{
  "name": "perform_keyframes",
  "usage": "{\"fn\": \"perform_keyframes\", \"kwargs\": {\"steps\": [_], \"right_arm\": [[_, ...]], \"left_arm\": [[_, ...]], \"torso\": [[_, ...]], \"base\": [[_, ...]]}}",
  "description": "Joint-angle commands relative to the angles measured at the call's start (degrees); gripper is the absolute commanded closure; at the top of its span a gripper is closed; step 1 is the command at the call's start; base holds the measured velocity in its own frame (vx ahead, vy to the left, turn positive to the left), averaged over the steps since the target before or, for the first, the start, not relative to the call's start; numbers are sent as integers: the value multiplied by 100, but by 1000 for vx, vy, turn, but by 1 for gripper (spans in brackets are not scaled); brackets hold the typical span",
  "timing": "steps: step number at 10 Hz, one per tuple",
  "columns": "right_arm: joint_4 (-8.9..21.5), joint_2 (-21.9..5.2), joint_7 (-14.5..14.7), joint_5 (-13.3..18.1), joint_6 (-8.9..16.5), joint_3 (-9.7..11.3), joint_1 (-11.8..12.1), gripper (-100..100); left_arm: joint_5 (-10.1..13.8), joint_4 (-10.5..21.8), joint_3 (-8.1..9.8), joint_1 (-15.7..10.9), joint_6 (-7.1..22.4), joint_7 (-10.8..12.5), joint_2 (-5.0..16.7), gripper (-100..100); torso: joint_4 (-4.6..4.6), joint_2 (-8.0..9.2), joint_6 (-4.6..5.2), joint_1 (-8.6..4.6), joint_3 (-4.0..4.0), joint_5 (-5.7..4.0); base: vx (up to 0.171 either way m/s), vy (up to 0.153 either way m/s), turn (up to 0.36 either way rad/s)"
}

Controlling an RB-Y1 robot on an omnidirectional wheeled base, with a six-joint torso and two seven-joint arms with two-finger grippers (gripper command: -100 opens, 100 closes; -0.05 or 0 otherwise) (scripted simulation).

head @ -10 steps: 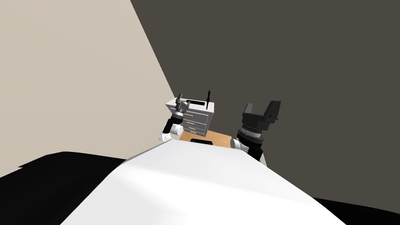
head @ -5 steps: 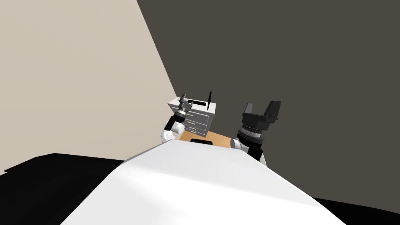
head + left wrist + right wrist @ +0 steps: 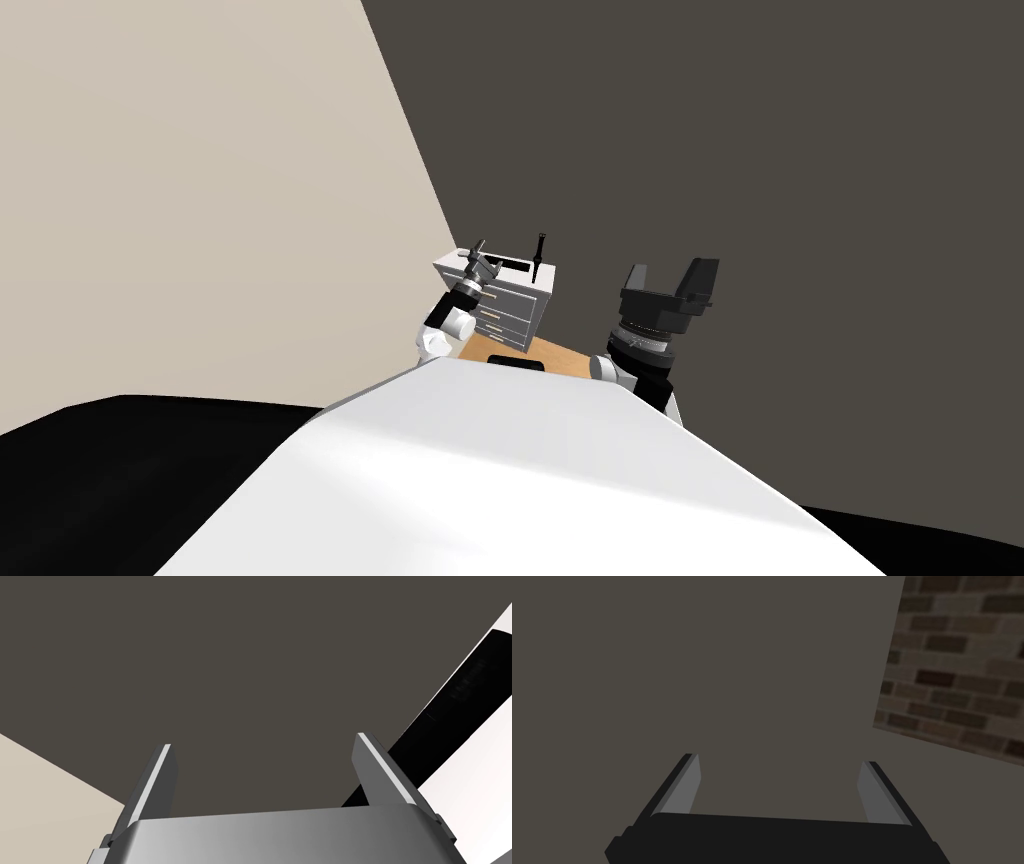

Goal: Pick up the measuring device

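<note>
A white drawer cabinet (image 3: pixel 520 300) stands in the corner ahead. On its top lies a flat black strip (image 3: pixel 510 263). At the top's right end a slim black thing (image 3: pixel 540 255) stands upright; it looks like a strapped watch. My left gripper (image 3: pixel 477 253) hovers over the left part of the cabinet top, open and holding nothing. In the left wrist view the left gripper (image 3: pixel 265 748) has the black strip (image 3: pixel 450 711) just outside one finger, lying on the white top (image 3: pixel 480 786). My right gripper (image 3: pixel 668 272) is raised to the right of the cabinet, open (image 3: pixel 779 758) and empty.
A beige wall (image 3: pixel 200 200) closes the left side and a dark grey wall (image 3: pixel 750 150) runs behind the cabinet. A strip of wooden floor (image 3: pixel 555 355) shows between me and the cabinet. The cabinet has several drawers with pale handles.
My left gripper has moved rightward and a little up, from the cabinet's left corner to above its top near the black strip. The right arm has not moved.
</note>
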Motion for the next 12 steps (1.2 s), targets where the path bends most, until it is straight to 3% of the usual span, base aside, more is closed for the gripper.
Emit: {"fn": "perform_keyframes", "kwargs": {"steps": [1,12], "right_arm": [[0,0,0,0,0,0,0,0],[0,0,0,0,0,0,0,0]], "left_arm": [[42,17,-96,-173,286,164,4,-100],[240,72,-491,-942,1816,877,-14,-100]], "torso": [[0,0,0,0,0,0],[1,3,0,-1,2,0]], "base": [[11,-31,137],[6,-30,100]]}}
